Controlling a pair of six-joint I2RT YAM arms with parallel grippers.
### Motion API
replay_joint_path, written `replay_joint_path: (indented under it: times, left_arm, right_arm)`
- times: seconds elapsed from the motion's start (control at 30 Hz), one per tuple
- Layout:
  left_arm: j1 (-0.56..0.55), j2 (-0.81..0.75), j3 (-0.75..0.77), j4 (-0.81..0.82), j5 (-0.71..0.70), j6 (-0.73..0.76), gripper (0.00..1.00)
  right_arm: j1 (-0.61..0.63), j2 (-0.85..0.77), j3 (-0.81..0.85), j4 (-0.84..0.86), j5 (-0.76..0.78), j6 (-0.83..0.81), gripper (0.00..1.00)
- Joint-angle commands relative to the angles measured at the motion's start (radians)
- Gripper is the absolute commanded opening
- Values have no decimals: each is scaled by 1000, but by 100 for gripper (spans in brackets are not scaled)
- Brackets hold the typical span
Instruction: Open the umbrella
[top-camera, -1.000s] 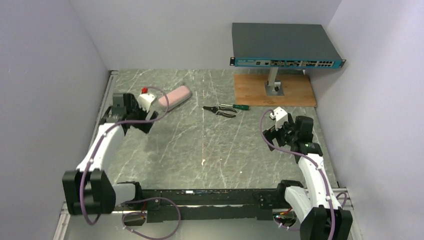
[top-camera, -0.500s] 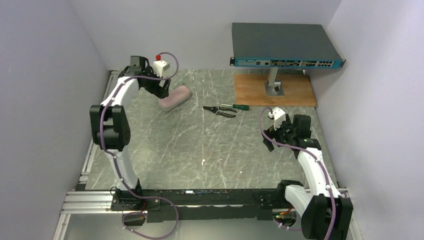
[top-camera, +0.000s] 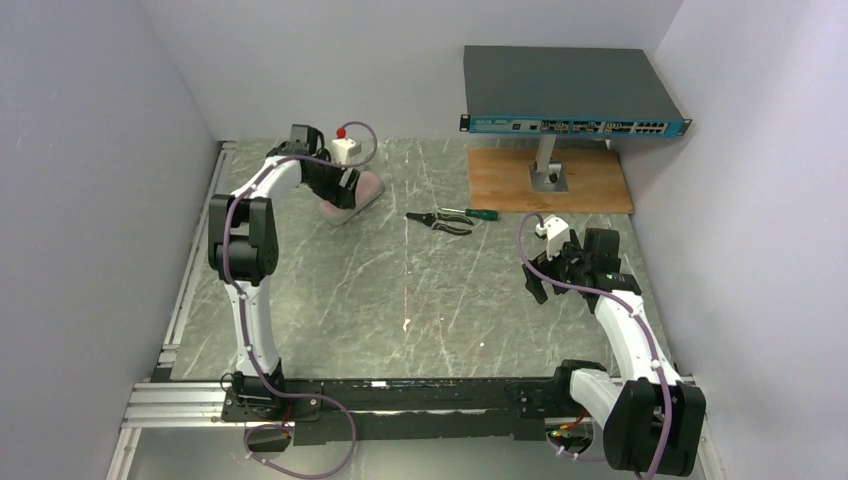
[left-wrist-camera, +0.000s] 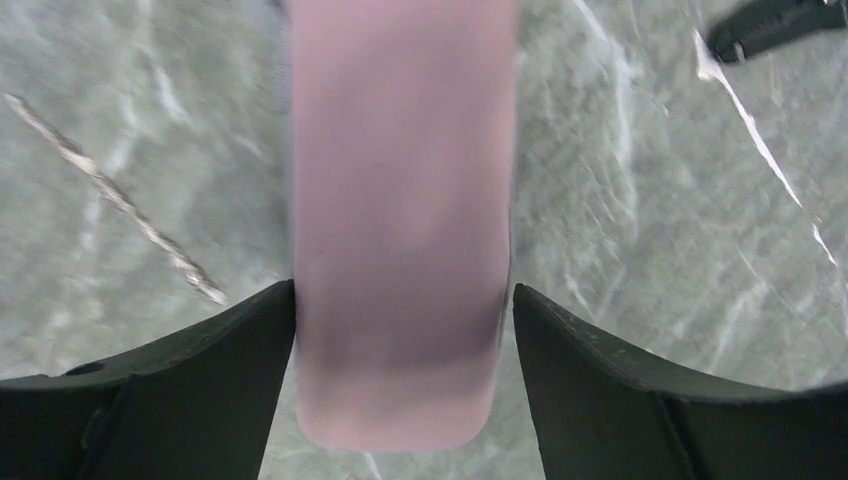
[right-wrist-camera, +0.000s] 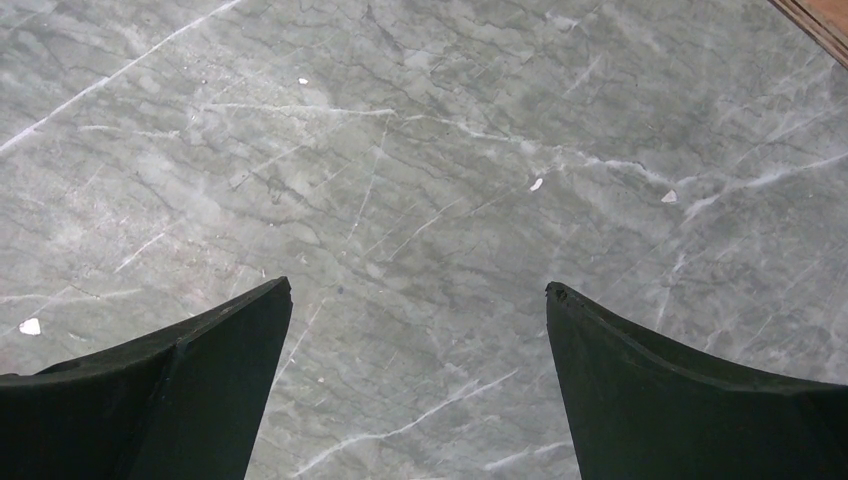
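The umbrella (top-camera: 366, 187) lies folded at the back left of the marble table, a stubby pinkish-lilac bundle. In the left wrist view the umbrella (left-wrist-camera: 400, 180) runs straight up the frame, with its rounded end between my fingers. My left gripper (top-camera: 340, 196) (left-wrist-camera: 403, 330) is down over that end, open and straddling it. The left finger (left-wrist-camera: 240, 340) touches the fabric, and a thin gap shows at the right finger. My right gripper (top-camera: 537, 285) (right-wrist-camera: 418, 330) hangs open over bare marble at the right, with nothing between its fingers.
Black-handled pliers (top-camera: 440, 221) and a green-handled screwdriver (top-camera: 478, 212) lie mid-table, right of the umbrella; the pliers' jaw tip shows in the left wrist view. A network switch (top-camera: 570, 90) on a stand rises from a wooden board (top-camera: 590, 185) at the back right. Walls close in on three sides.
My left arm swung from the left side to the back of the table and came down over the umbrella's end; its jaws narrowed a little. The right arm barely moved.
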Motion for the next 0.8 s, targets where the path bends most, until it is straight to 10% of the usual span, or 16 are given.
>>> replay_joint_path:
  times: [0.0,0.23,0.37,0.47,0.77]
  left_arm:
    - [-52,-140,-192,27,81,-1,76]
    - [-242,-444,-617,117,88,-42,57]
    - [-419,-552,-768,157,83,-216,97]
    - [-503,-638,-865,223,166,-260,100]
    - [-425,-911,-976,206,150,181,94]
  right_arm:
    - [-1,-7,54,-16,-30,-24,100]
    - [-2,-42,66,-55,-47,-44,100]
    - [-2,-38,84,-91,-73,-56,100]
    - [-2,-23,104,-104,-99,-42,100]
    - [-1,-73,89,-135,-183,19,100]
